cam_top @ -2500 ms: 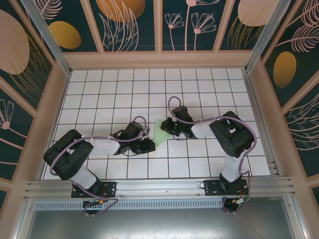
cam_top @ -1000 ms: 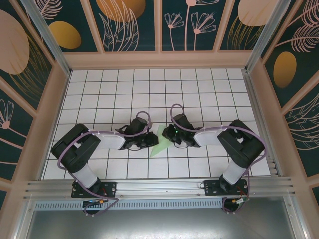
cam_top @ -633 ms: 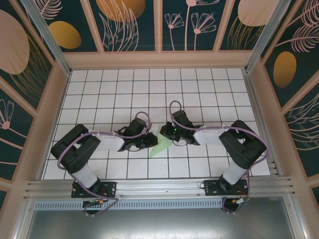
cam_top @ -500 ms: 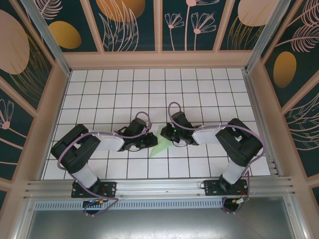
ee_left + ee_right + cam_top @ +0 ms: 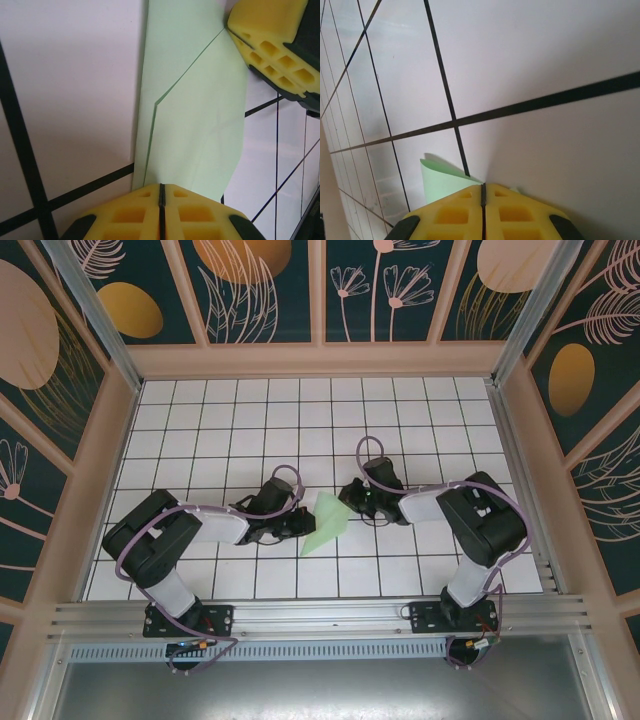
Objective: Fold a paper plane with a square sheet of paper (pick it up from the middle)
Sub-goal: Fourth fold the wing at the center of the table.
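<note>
White grid table (image 5: 200, 420) sitting inside floral-panelled walls (image 5: 260, 290). Pale green paper sheet (image 5: 326, 518), partly folded, lying at frame centre between grippers. Left gripper (image 5: 160, 187) pressing pads fully together at sheet's left edge. Right gripper (image 5: 483, 187) likewise keeping no gap, touching sheet's upper right corner. Whether either is pinching paper, cannot tell.

No readable text, label, brand, number or sign on any surface. Paper plane (image 5: 200, 125), seen close in left wrist view: plain faces, fold lines only. Small fittings by left arm base (image 5: 188, 645) in top view: coloured specks, possibly tags or connectors, too small to tell whether any carry lettering.
</note>
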Tool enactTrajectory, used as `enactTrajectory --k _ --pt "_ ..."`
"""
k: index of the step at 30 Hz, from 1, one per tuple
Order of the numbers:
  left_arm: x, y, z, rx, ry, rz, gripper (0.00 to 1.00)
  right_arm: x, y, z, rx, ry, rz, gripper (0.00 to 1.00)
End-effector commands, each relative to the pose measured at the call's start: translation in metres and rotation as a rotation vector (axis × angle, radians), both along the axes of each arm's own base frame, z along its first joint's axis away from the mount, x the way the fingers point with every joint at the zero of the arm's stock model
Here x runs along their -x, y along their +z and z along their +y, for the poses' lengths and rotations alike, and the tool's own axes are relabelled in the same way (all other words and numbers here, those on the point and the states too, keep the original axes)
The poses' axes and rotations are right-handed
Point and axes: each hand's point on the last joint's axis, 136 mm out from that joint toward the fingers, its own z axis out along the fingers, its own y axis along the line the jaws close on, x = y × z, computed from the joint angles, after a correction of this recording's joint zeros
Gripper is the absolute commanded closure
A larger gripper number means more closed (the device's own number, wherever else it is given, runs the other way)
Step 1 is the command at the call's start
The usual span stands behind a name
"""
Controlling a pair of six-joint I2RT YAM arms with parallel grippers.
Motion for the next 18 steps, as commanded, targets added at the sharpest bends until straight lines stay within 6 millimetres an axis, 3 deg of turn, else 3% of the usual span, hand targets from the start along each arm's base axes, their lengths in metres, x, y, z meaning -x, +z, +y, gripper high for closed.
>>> enactTrajectory --k 1,5,11,15,18 --pt "0.038 -0.055 0.041 -0.201 -0.002 0.152 0.88 -0.006 -0.007 -0.016 0.067 -0.02 -0.031 0.9" --pt "0.037 -0.053 0.039 -0.195 -0.006 0.147 0.88 -0.012 0.019 -0.016 0.056 -0.017 -0.092 0.89" --pt "0.036 -0.052 0.038 -0.195 -0.009 0.147 0.88 -0.011 0.035 -0.025 0.104 -0.02 -0.135 0.88" --pt "0.036 -0.052 0.038 -0.193 -0.009 0.147 0.88 -0.005 0.044 -0.011 0.018 0.034 -0.138 0.87" --pt "0.036 -0.053 0.037 -0.195 -0.01 0.149 0.88 0.004 0.039 0.01 -0.004 0.092 -0.121 0.87"
